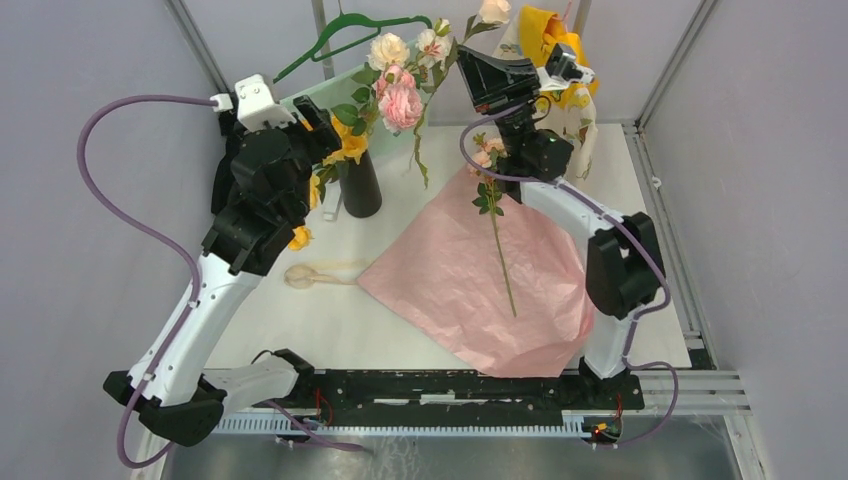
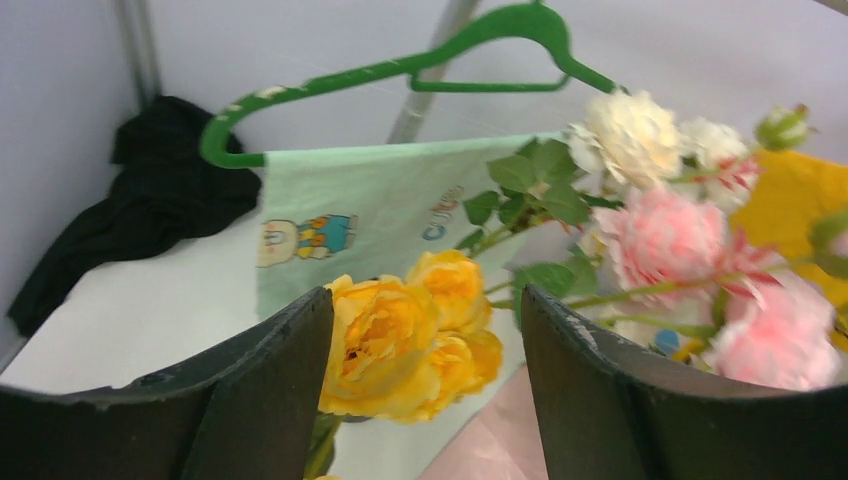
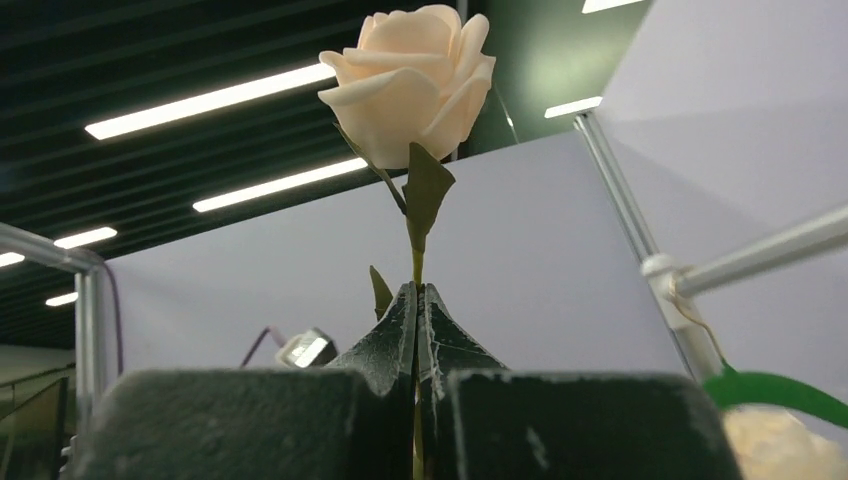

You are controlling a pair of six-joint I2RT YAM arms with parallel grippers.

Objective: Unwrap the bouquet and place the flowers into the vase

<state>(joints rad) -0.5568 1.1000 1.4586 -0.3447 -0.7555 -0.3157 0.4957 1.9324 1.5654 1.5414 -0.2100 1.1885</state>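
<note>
Right wrist view: your right gripper (image 3: 416, 300) is clamped shut on the stem of a cream rose (image 3: 410, 80), with the bloom upright above the jaws. Top view puts that rose high up near the back wall, right of the vase (image 1: 360, 185). Your left gripper (image 2: 425, 295) stands wide open, with the yellow roses (image 2: 410, 335) between its jaws. The vase is upright on the table (image 1: 320, 330) and holds the yellow roses plus pink roses (image 1: 400, 100). Pink paper (image 1: 480, 290) lies spread out to its right, with one loose stem (image 1: 500, 250) on it.
</note>
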